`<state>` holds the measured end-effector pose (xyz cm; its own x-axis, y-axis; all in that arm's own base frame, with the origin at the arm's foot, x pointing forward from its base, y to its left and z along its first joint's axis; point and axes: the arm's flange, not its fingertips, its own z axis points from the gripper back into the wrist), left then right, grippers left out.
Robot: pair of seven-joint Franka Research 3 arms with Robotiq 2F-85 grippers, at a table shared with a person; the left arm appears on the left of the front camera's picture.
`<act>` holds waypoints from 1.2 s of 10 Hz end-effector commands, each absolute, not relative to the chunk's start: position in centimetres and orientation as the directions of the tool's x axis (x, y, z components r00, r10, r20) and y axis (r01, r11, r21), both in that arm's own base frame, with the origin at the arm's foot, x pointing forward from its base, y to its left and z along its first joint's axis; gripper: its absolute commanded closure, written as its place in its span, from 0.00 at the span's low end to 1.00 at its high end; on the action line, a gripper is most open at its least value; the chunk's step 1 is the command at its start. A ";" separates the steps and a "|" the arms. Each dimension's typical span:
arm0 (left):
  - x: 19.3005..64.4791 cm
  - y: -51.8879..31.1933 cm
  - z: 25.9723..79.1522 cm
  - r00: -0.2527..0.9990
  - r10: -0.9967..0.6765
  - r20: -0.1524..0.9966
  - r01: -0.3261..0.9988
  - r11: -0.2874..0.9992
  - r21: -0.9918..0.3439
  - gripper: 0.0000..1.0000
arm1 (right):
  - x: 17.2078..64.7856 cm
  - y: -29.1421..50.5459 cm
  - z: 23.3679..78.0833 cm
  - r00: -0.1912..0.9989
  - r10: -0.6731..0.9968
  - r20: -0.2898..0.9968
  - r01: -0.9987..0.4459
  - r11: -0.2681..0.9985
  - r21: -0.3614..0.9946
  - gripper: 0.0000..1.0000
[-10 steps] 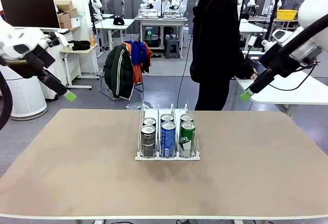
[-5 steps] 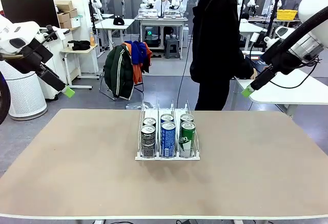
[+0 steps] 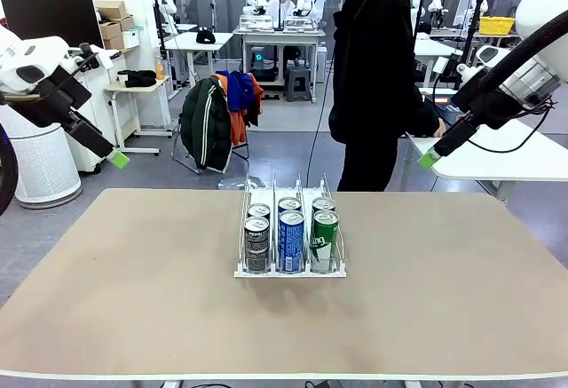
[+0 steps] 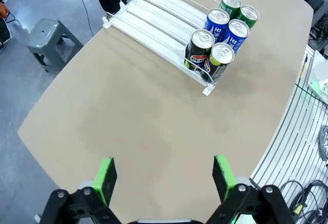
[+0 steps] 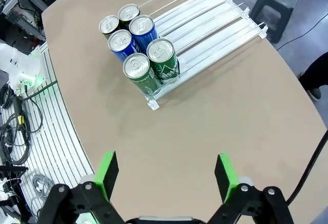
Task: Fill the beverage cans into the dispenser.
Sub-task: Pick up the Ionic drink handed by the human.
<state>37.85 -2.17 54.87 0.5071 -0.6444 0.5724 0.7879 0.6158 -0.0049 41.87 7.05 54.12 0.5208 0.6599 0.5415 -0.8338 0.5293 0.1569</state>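
Observation:
The dispenser (image 3: pixel 291 270) stands mid-table, a white wire rack with three lanes, also visible in the left wrist view (image 4: pixel 154 21) and right wrist view (image 5: pixel 215 21). Several beverage cans (image 3: pixel 291 233) stand in it at the near end, two per lane: black-grey left (image 4: pixel 202 47), blue middle (image 5: pixel 128 37), green right (image 5: pixel 154 65). My left gripper (image 3: pixel 118 159) hangs open high above the table's left edge, its green pads (image 4: pixel 105 178) wide apart. My right gripper (image 3: pixel 428 161) hangs open high at the right, pads (image 5: pixel 225 175) spread, nothing held.
A person (image 3: pixel 377 77) in dark clothes stands just beyond the table's far edge, behind the rack. A grey stool (image 4: pixel 48 42) sits on the floor by that far edge. The tan table (image 3: pixel 133 299) spreads bare around the rack.
Compared with a second ago, my left arm rose and pulled back slightly, and the right arm shifted a little; over the last half second nothing has moved.

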 end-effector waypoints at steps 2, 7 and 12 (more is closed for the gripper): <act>38.0 -1.9 54.4 0.493 -0.644 0.585 0.800 0.600 -0.012 0.00 | 41.8 6.8 54.0 0.508 0.662 0.551 -0.845 0.507 0.169 0.00; 36.6 -1.8 57.0 0.459 -0.666 0.588 0.819 0.574 0.011 0.00 | 41.8 7.0 54.7 0.486 0.682 0.546 -0.852 0.508 0.124 0.00; 37.2 0.2 63.3 0.236 -0.748 0.620 0.875 0.442 0.200 0.00 | 44.0 5.8 60.7 0.360 0.703 0.613 -0.887 0.462 -0.008 0.00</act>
